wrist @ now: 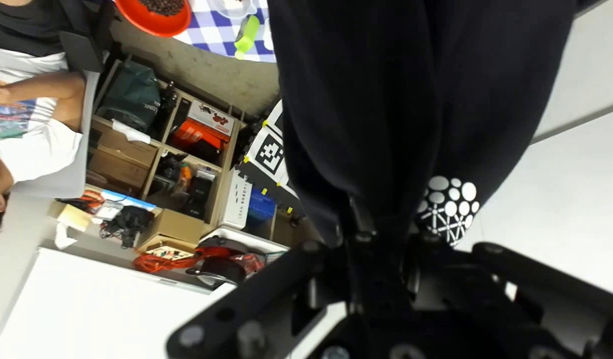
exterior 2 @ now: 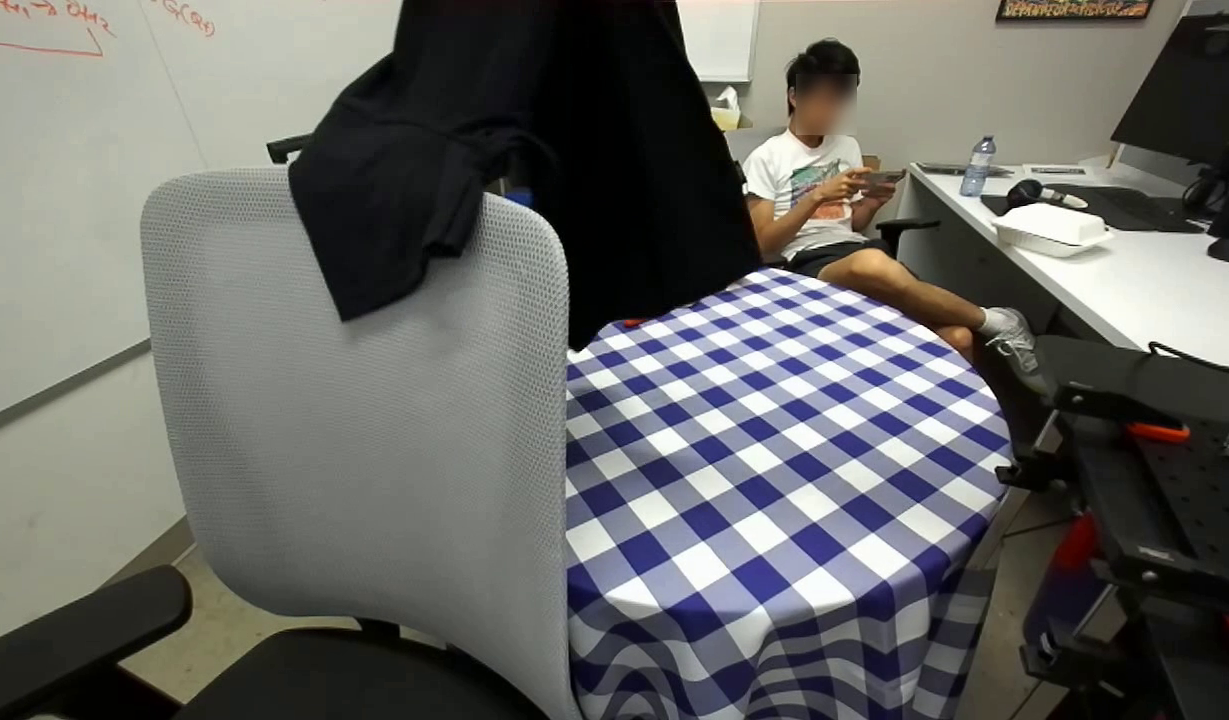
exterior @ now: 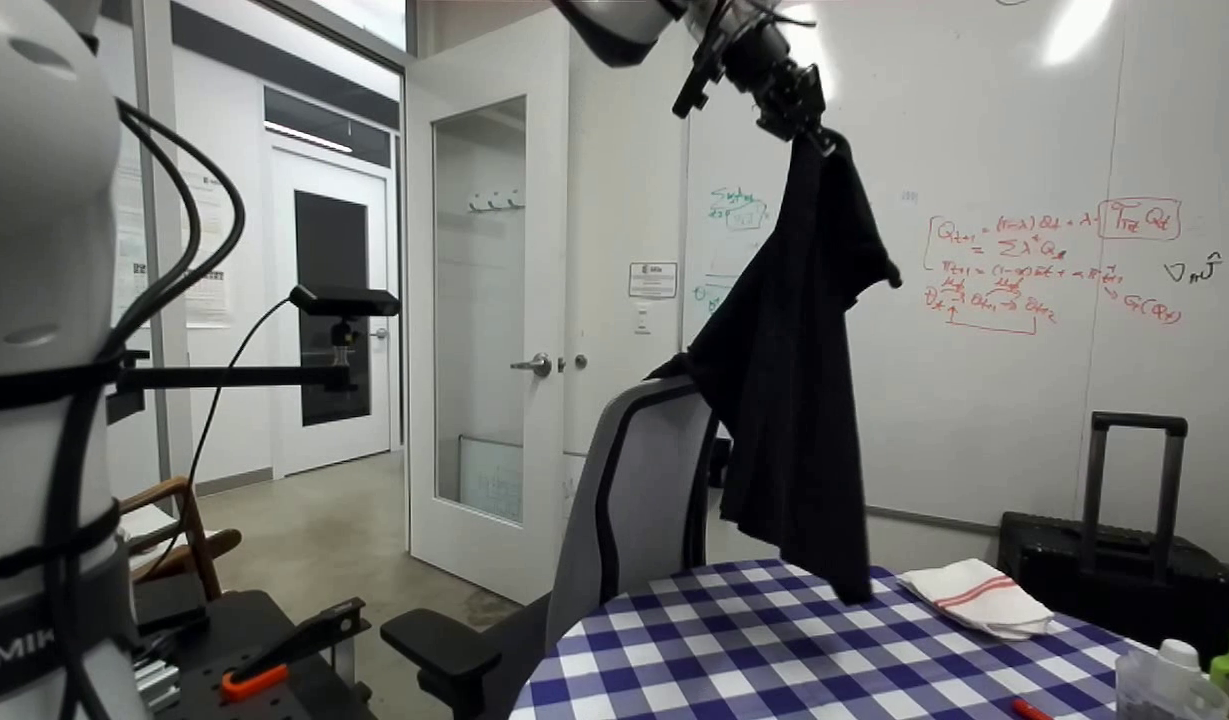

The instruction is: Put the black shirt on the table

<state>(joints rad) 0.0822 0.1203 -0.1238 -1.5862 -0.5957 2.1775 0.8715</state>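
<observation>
The black shirt (exterior: pixel 799 400) hangs in loose folds from my gripper (exterior: pixel 816 138), which is shut on its upper part high above the table. In an exterior view a sleeve of the shirt (exterior 2: pixel 404 220) lies over the top of the chair back. The shirt's lower end hangs at the table (exterior: pixel 694 650), covered in blue and white checks; I cannot tell whether it touches the cloth. In the wrist view the shirt (wrist: pixel 411 99) runs from between the fingers (wrist: pixel 378 239) and shows a white printed pattern. The fingertips are partly hidden by dark fabric.
A grey mesh office chair (exterior 2: pixel 364 430) stands against the table. A folded white cloth with red stripes (exterior: pixel 979 597) and bottles (exterior: pixel 1174 675) lie on the table. A red bowl (wrist: pixel 159 20) is at its edge. A person (exterior 2: pixel 814 190) sits beyond the table.
</observation>
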